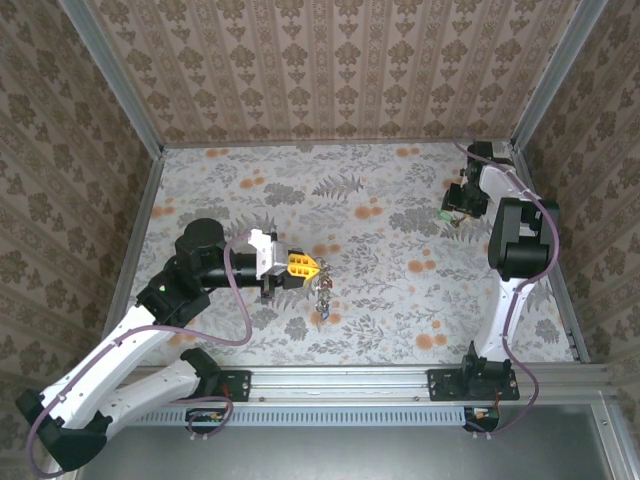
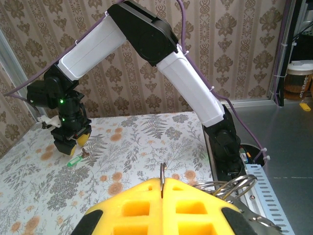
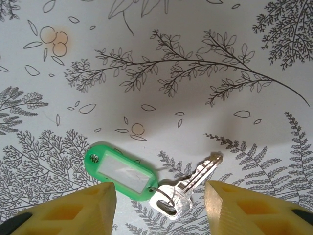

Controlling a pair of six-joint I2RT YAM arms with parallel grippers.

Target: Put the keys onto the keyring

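Note:
My left gripper (image 1: 306,267) is shut near the table's middle, its yellow fingers (image 2: 146,205) clamped on the thin metal keyring (image 2: 163,175), which stands edge-on out of the tips. A small metal cluster (image 1: 323,292) sits just past those tips, and several wire loops (image 2: 234,186) show beside the right finger. At the far right, my right gripper (image 1: 458,207) is low over the table. It is open (image 3: 160,203), with its jaws either side of a silver key (image 3: 188,188). A small ring joins the key to a green plastic tag (image 3: 120,170), and both lie flat. The green tag (image 2: 73,160) lies below the right gripper (image 2: 73,143).
The floral table cover (image 1: 380,300) is ringed by patterned walls with an aluminium frame (image 1: 110,70). A metal rail (image 1: 350,382) carrying both arm bases runs along the near edge. The right arm (image 1: 515,240) stands by the right wall.

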